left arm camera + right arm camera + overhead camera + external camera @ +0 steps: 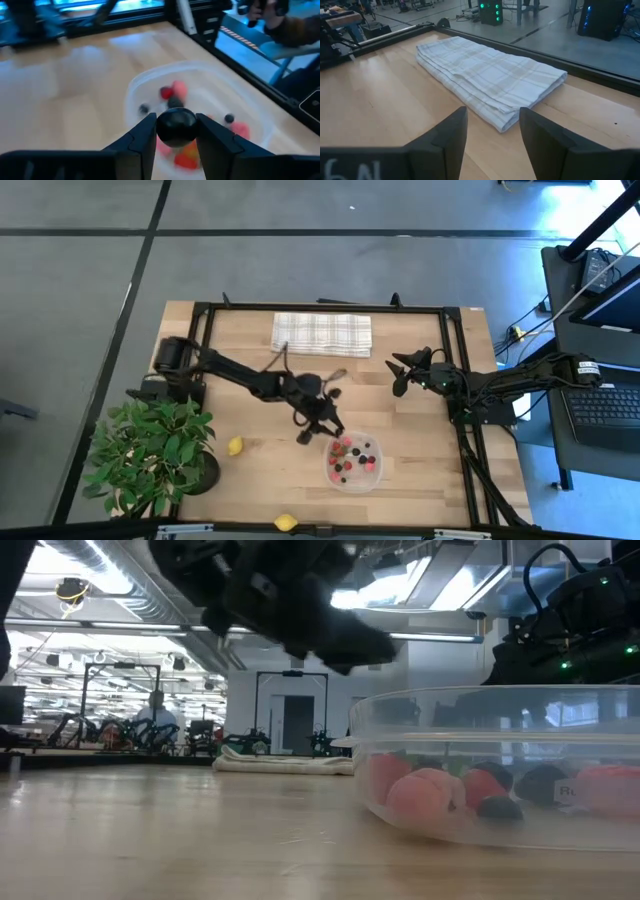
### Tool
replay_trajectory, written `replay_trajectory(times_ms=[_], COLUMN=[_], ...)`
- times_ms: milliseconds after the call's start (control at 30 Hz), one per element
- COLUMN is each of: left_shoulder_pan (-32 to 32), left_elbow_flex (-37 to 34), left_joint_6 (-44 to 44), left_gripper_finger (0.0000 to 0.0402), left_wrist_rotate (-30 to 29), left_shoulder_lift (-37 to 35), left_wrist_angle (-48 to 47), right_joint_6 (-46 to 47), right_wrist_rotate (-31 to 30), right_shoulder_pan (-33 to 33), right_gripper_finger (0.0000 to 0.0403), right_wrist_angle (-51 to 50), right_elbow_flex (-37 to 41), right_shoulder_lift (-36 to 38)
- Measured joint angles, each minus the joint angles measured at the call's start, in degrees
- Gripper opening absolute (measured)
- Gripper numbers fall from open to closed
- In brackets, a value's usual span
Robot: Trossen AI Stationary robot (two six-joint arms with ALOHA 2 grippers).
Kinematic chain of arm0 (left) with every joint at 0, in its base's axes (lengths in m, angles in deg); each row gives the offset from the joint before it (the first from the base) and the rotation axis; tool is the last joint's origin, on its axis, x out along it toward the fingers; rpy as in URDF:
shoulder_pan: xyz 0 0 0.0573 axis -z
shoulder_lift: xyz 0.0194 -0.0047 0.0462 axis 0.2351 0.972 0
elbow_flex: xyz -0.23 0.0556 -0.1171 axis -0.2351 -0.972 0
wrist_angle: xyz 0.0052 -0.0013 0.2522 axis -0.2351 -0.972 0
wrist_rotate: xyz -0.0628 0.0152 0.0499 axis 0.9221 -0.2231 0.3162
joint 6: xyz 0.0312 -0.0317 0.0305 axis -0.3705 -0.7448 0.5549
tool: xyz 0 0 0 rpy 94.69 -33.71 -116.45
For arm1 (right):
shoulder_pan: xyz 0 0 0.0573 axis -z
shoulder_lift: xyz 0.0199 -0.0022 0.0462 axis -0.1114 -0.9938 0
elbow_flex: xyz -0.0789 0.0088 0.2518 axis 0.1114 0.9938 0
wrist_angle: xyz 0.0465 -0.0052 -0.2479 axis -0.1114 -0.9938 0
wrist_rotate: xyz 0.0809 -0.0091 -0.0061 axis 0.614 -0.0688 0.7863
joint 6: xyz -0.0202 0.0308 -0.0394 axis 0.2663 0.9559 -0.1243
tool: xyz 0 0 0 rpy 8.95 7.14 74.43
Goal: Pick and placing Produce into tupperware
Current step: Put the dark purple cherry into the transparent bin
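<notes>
The clear tupperware [353, 463] stands on the table near its near edge, with several red and dark berries inside [172, 92]. My left gripper [318, 432] hangs just left of and above the tupperware, shut on a dark round berry [176, 125]. In the low view the tupperware [500, 770] fills the right side and the left gripper [320, 635] hovers above its left rim. Two yellow lemons lie on the table, one [235, 446] by the plant and one [286, 523] at the near edge. My right gripper [492, 132] is open, waiting at the right side, facing the folded cloth. My left gripper pinches the dark round berry [176, 125] between its two fingers [142, 137], one on each side of it. The berry is lifted clear, above the tupperware's far rim.
A folded checked white-grey cloth [322, 334] lies at the table's far edge. A leafy potted plant [152, 452] stands at the near left corner. A black frame [455, 360] rims the table. Bare wood lies between cloth and tupperware.
</notes>
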Motion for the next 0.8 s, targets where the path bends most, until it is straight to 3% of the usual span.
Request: replay_trajectory(times_ms=[367, 800], left_shoulder_pan=[5.4, 9.2], left_elbow_flex=[14.7, 21.8], left_joint_6=[1.8, 3.4], left_gripper_finger=[0.0117, 0.0120], left_wrist_rotate=[1.8, 1.3], left_shoulder_lift=[14.6, 23.9], left_wrist_angle=[-0.2, -0.2], right_joint_6=[0.0, 0.0], right_wrist_rotate=[0.0, 0.0], right_shoulder_pan=[0.0, 0.0], right_gripper_finger=[0.0182, 0.0182], right_wrist_angle=[0.0, -0.1], right_elbow_flex=[0.0, 0.0], right_shoulder_lift=[0.0, 0.0])
